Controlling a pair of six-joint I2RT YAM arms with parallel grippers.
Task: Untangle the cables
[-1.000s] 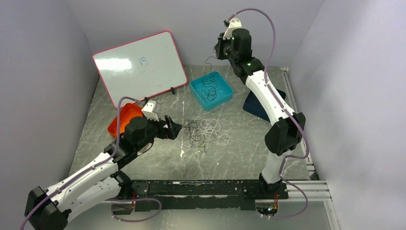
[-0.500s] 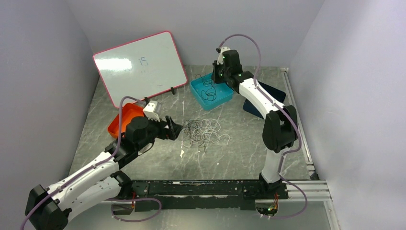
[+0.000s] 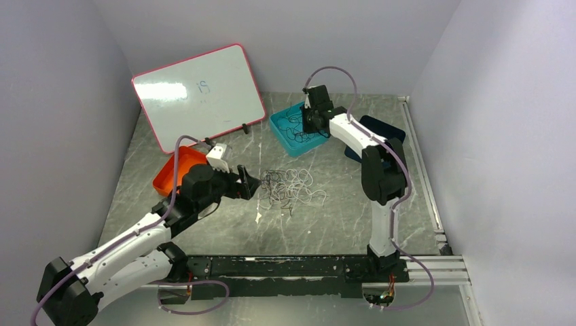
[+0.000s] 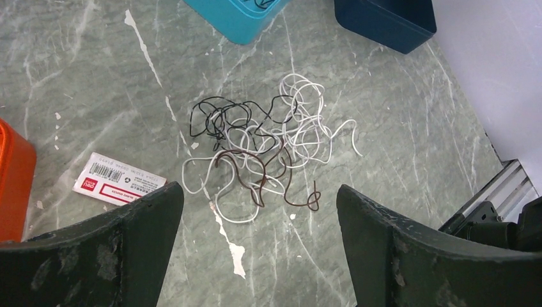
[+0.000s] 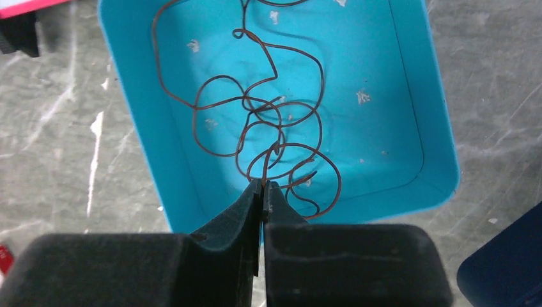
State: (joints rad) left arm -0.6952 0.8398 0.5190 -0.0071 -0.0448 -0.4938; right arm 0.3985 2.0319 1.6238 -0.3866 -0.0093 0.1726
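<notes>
Only the left wrist view shows the barcode on a label (image 4: 118, 187) lying on the table (image 4: 415, 128) — its words are too small to read. The left tool (image 4: 257, 188) is spread wide above the tangled cables (image 4: 255, 141). The right tool (image 5: 262, 185) pinches one brown cable (image 5: 281, 115) lying in the blue tray (image 5: 371, 64) — an orange tray (image 3: 166, 178) and a dark tray (image 3: 390, 130) make three.

Grey-green table (image 3: 339, 217), veined white. Black, white and brown strands noted in cables (image 4: 262, 150). Teal tray (image 5: 409, 77) recorded at 12 o'clock, orange tray (image 3: 164, 179) at 9, navy tray (image 4: 383, 19) at 2.
</notes>
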